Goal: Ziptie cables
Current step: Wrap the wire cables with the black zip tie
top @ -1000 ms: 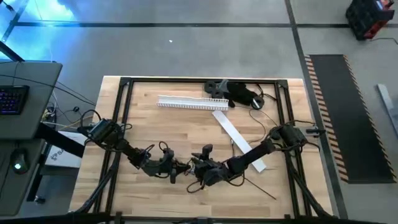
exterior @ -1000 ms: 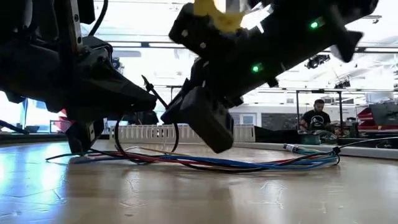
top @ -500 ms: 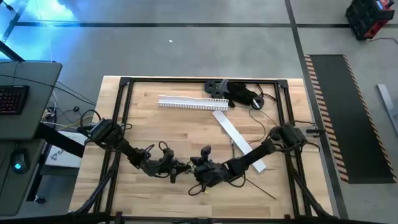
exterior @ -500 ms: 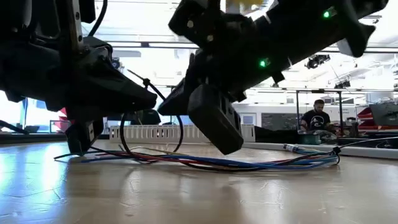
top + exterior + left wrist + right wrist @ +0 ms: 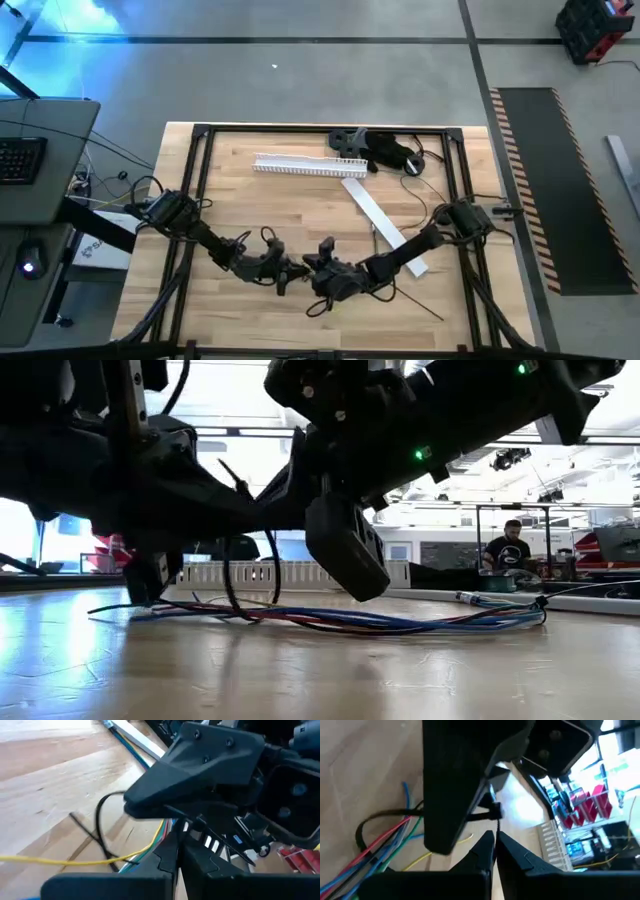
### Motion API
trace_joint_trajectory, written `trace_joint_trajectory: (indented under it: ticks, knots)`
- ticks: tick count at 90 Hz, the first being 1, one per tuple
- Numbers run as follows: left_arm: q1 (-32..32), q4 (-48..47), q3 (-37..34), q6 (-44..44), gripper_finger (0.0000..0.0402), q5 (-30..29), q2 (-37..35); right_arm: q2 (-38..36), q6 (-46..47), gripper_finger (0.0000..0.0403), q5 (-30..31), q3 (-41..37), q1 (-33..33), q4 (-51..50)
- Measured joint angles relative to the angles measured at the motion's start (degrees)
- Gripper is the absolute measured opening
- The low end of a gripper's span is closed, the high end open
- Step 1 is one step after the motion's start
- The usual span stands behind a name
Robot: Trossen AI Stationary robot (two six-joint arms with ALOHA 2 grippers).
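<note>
Both arms have crept nearer since a second ago, narrowing the black ziptie loop (image 5: 250, 575). Cables (image 5: 400, 622) lie flat along the counter (image 5: 300, 205), long axis crosswise, beneath the loop. Left gripper (image 5: 283, 271) and right gripper (image 5: 318, 266) pinch the tie's ends, fingers closed. Cinching seems underway; next, pull steadily tighter.

Bright overhead room light; blue glare top-left in high view; low view backlit, arms silhouetted; wrist views blurred.

High view looks straight down on the whole tabletop (image 5: 250, 215). Low view sits at tabletop level, facing the room. Both wrist views sit close; all share the cables (image 5: 400, 624).
</note>
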Motion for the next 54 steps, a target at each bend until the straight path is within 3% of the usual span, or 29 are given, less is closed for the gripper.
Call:
trace_joint_trajectory:
  ticks: [23,40,54]
  knots:
    - [0.1,-3.7,0.1,0.2,0.0000,-0.9,-0.1,0.0,-9.8,0.0000,0.6,0.0,2.0,2.3]
    - [0.2,-3.6,0.0,2.6,0.0000,-1.7,-0.1,0.0,-3.0,0.0000,0.2,0.0,0.7,1.9]
    - [0.1,-3.5,0.0,2.4,0.0000,-1.7,-0.1,-0.1,-2.6,0.0011,-0.7,0.0,0.7,1.9]
